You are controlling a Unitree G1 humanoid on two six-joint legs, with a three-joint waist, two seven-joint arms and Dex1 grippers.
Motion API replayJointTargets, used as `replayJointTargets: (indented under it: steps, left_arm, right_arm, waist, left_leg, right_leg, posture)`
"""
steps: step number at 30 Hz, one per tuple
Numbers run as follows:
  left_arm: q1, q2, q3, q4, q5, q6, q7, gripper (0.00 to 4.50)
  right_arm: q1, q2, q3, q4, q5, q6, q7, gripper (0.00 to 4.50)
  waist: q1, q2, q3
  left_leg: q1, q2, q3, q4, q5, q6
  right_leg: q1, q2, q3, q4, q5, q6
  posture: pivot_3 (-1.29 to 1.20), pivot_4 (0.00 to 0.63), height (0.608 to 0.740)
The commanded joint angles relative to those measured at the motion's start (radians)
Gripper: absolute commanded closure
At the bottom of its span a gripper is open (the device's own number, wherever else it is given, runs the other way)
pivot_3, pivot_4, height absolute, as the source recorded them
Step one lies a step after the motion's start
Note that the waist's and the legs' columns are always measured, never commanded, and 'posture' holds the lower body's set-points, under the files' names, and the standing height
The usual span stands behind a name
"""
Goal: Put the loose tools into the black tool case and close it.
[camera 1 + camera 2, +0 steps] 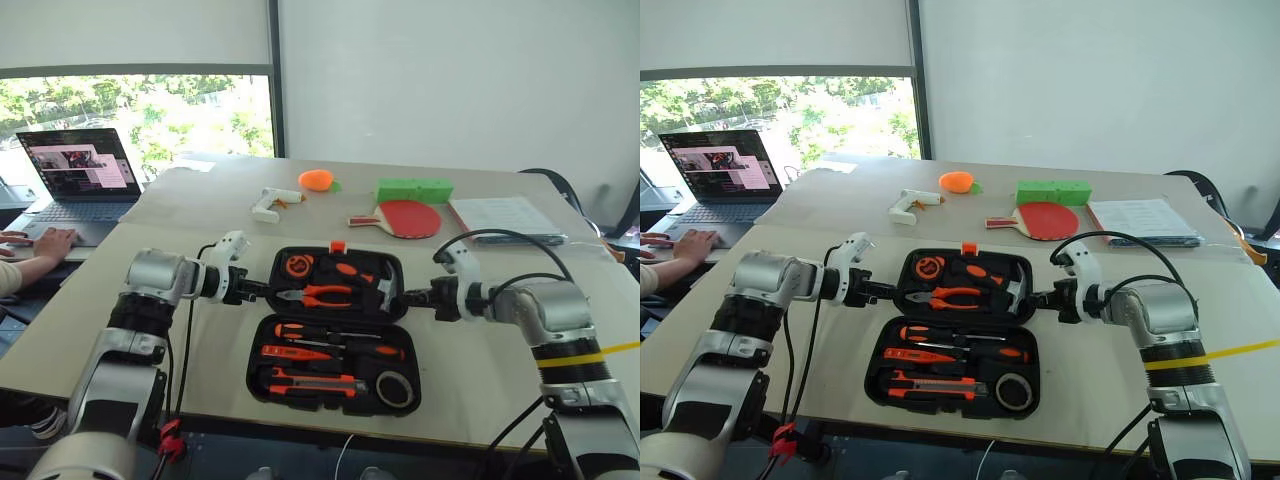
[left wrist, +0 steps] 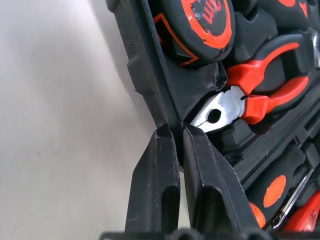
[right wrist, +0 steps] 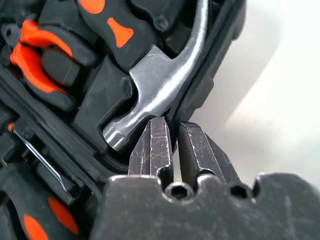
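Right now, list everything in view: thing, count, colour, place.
Tool case: one, black, open at the table's near edge, tools slotted inside.
Pliers: one, orange-handled, far half.
Hammer: one, steel head, far half.
Tape roll: one, dark, near half.
Glue gun: one, white, far side.
Paddle: one, red, far side.
Green block: one.
Laptop: one, a person's hand beside it.
Left gripper: shut on the case rim.
Right gripper: likewise.
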Motion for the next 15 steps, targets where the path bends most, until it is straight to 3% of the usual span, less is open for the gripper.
replayJointTargets:
  steps: [1, 6, 15]
  left_arm:
    - [-0.005, -0.052, 0.091, -0.137, -0.079, -0.135, 0.005, 4.5]
    - [0.086, -0.093, 0.13, -0.267, -0.063, -0.36, 0.029, 4.5]
    - [0.299, -0.1, 0.052, -0.333, 0.145, -0.877, 0.157, 4.5]
  right_arm:
    - [0.004, 0.015, -0.056, -0.15, 0.004, -0.182, -0.001, 4.5]
    - [0.12, 0.045, -0.057, -0.274, -0.068, -0.377, -0.057, 4.5]
    - [0.409, 0.066, -0.003, -0.322, -0.318, -0.929, -0.125, 4.5]
  waist:
    - [0.001, 0.0, 0.0]
    - [0.001, 0.0, 0.0]
    - [0.0, 0.0, 0.0]
  left_leg:
    - [-0.004, 0.0, 0.0, 0.0, 0.0, 0.0]
    - [-0.012, 0.0, -0.002, -0.001, 0.001, -0.001]
    - [-0.012, -0.006, -0.002, -0.001, 0.001, 0.0]
  right_leg:
    - [-0.004, 0.0, 0.0, 0.001, 0.0, 0.0]
    - [-0.01, -0.002, -0.002, 0.003, 0.001, 0.0]
    - [-0.009, -0.009, -0.002, 0.0, 0.004, 0.005]
  posture:
    - [0.0, 0.15, 0.736]
    - [0.0, 0.15, 0.736]
    - [0.0, 0.15, 0.736]
